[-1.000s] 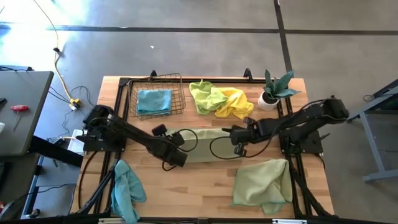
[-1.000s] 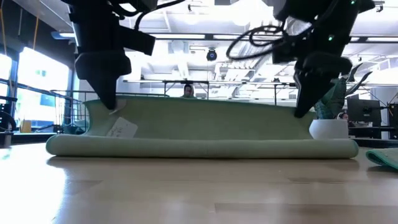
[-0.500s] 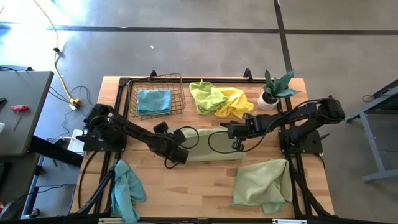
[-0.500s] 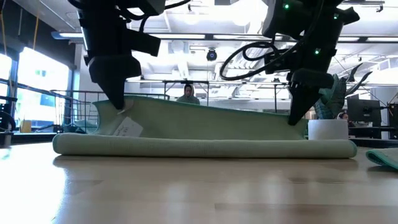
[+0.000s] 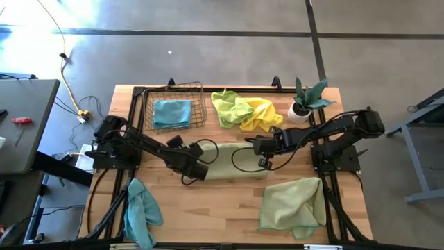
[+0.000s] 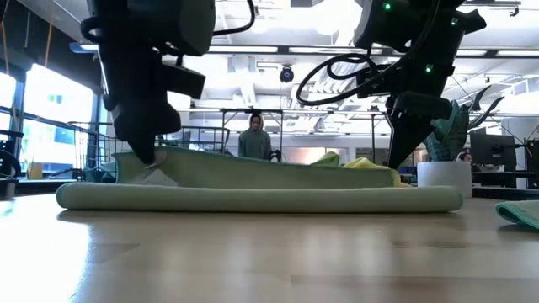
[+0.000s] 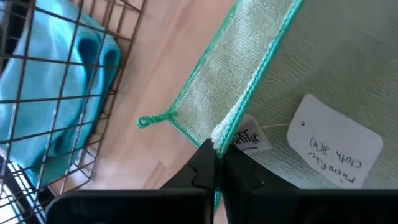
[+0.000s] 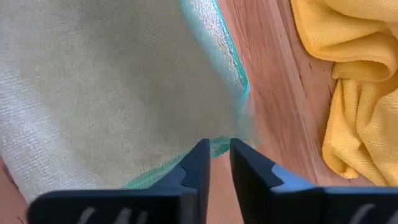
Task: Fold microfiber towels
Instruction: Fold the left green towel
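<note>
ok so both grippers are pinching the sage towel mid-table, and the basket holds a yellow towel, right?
Not quite. In the high view the wire basket holds a light blue towel; the yellow towel lies on the table. The left gripper does pinch the sage towel, but the right gripper doesn't.

- I see the half-folded towel (image 5: pixel 232 160) at the table's (image 5: pixel 229 208) middle, between my left gripper (image 5: pixel 196 169) and right gripper (image 5: pixel 263 147).
- Behind it on the left sits the basket (image 5: pixel 175 105), one towel (image 5: pixel 171 112) inside.
- Two heaped towels (image 5: pixel 244 111) lie between basket and plant (image 5: pixel 307 99).
- Another towel (image 5: pixel 293 201) lies front right; one (image 5: pixel 141 210) hangs off the front left.
</note>
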Robot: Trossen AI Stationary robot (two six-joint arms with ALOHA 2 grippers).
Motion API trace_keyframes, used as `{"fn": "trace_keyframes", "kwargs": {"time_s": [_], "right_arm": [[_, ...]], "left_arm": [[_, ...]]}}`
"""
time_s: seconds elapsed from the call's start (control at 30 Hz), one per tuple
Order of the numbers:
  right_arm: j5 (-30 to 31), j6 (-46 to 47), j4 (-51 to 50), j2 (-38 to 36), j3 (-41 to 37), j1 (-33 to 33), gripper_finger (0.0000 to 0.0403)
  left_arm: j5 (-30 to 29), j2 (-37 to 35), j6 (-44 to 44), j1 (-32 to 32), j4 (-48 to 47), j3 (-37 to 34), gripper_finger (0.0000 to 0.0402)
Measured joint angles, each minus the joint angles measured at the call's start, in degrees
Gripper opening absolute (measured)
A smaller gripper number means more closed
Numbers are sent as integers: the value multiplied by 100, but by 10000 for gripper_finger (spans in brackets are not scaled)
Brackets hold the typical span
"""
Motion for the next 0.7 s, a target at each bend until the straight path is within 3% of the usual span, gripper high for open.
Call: {"fn": "trace_keyframes", "kwargs": {"time_s": [0.3,0.53,0.6,0.7], "right_arm": [[0,0,27,-2,0,0,129],[1,263,-1,-2,0,8,140],[8,484,-64,-3,-6,86,140],[7,792,-41,-28,-156,289,140]], "left_arm": [[-229,1,546,48,449,-57,70],[-912,0,615,291,187,-58,107],[-766,2,515,366,202,-58,110],[88,0,716,424,175,-58,110]]}}
